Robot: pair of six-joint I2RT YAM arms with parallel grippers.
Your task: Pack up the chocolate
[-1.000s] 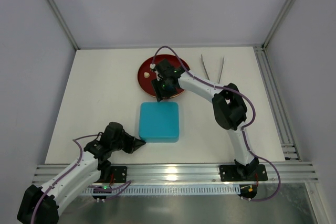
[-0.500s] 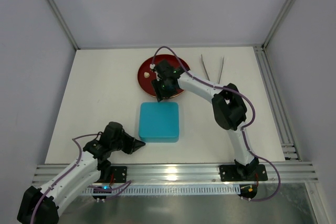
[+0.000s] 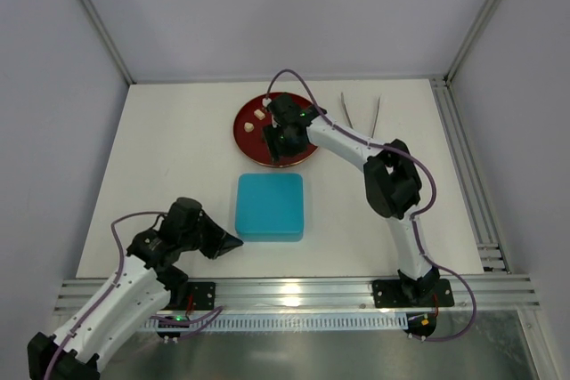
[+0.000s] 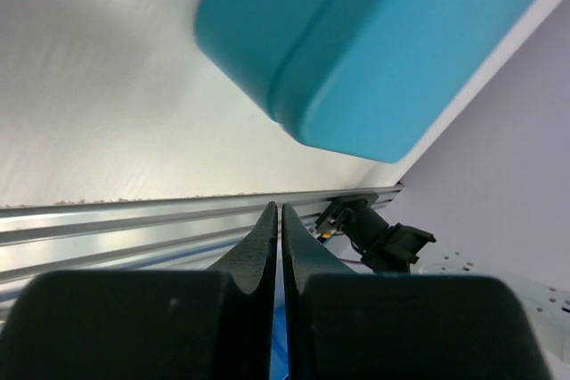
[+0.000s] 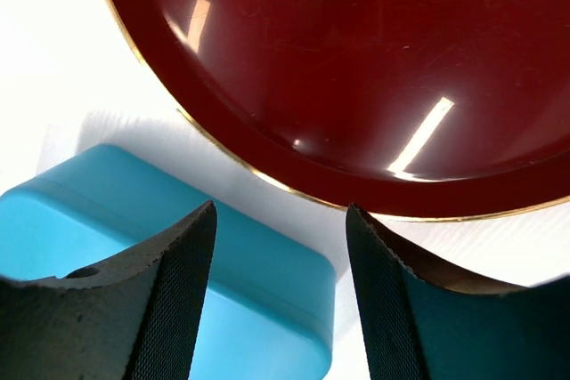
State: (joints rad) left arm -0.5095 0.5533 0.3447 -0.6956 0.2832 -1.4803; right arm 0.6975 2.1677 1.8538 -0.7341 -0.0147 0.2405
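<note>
Tabletop (image 3: 160, 157) of matte white spreads beneath two black-and-white robot arms. The largest object on it, a teal rounded-square plastic box (image 3: 270, 206), sits at centre with its lid on. At 12 o'clock from the box lies a round, glossy dark-red plate with a thin gold rim (image 3: 245, 135). At 2 o'clock, well apart, is a pair of slim metal tweezers (image 3: 361, 113).

The right gripper (image 3: 274, 141) hangs over the plate's 6 o'clock half, its two textured fingers spread and holding nothing. Its wrist view frames the plate rim and a box corner between them. The left gripper (image 3: 233, 243) sits low at 8 o'clock from the box, tip toward its corner, fingers pressed together on nothing.

Smallest is the chocolate (image 3: 258, 115): two cream-white bite-size pieces show at about 9 and 10 o'clock on the plate. Any others would be hidden by the arm.

Such a piece looks light and hard, yet easily scuffed or crushed, and likely to skid on the lacquered surface. A gentle pinch across its short sides, fingers straddling it from above, seems the soundest hold.
</note>
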